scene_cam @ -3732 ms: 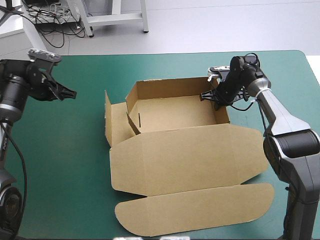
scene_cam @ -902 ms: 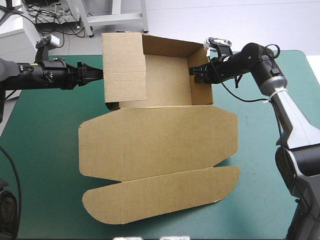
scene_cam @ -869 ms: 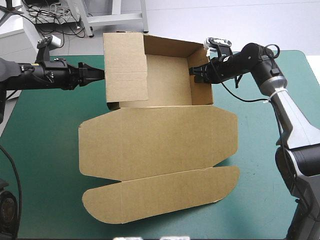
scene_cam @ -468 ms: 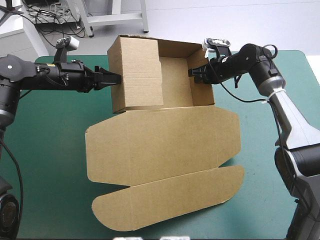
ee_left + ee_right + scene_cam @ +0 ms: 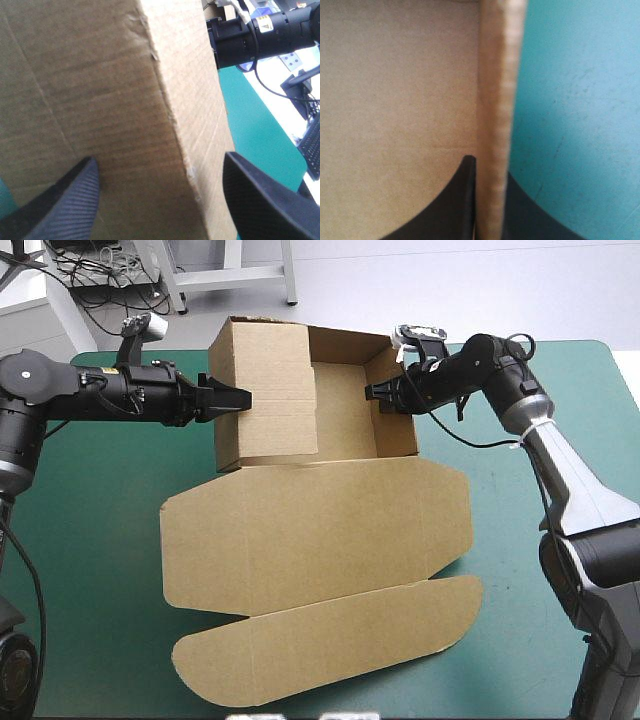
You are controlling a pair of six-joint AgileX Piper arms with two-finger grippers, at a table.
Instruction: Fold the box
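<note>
Walls of the brown cardboard box point(image 5: 345, 425) stand raised toward the far side of the teal-green cover point(image 5: 90, 540), its lid point(image 5: 320, 530) unfolded. The right gripper point(image 5: 372, 394) pinches the box's right wall. The left gripper point(image 5: 243, 400), fingers spread, straddles the left wall, which seemingly is not yet tucked.

Brown box point(image 5: 310, 510), walls raised, lid unfolded

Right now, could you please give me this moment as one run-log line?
box: walls raised, lid unfolded | right hand: shut on right wall | left hand: open around left wall
</note>
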